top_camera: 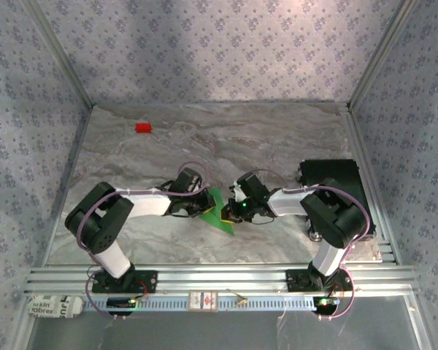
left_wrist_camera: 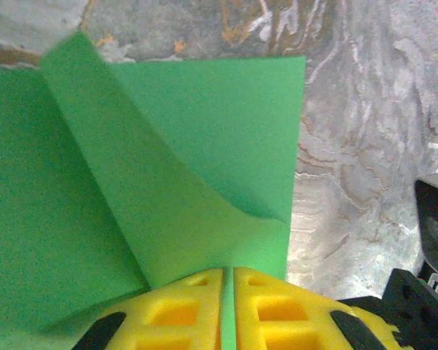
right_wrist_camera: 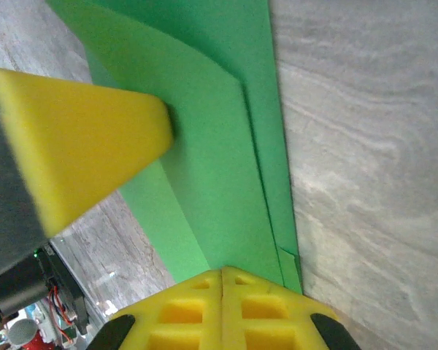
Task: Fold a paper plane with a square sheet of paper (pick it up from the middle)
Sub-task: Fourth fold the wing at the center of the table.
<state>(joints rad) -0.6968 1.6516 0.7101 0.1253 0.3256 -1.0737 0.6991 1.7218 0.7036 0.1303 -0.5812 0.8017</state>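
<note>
The left gripper (left_wrist_camera: 228,278) is closing on the green sheet of paper (left_wrist_camera: 226,138), which curls up just ahead of it. The right gripper (right_wrist_camera: 221,281) pinches the sheet's opposite edge. Both fingertips are in view. From above, the wrists hide much of the sheet, which lies between them on the surface (top_camera: 277,138).

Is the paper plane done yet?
Not yet. The green paper has a flap folded over, but there is no pointy plane shape. The left end effector is still closing on it and the right end effector is pinching it now. Most of the folding is left to do.
</note>
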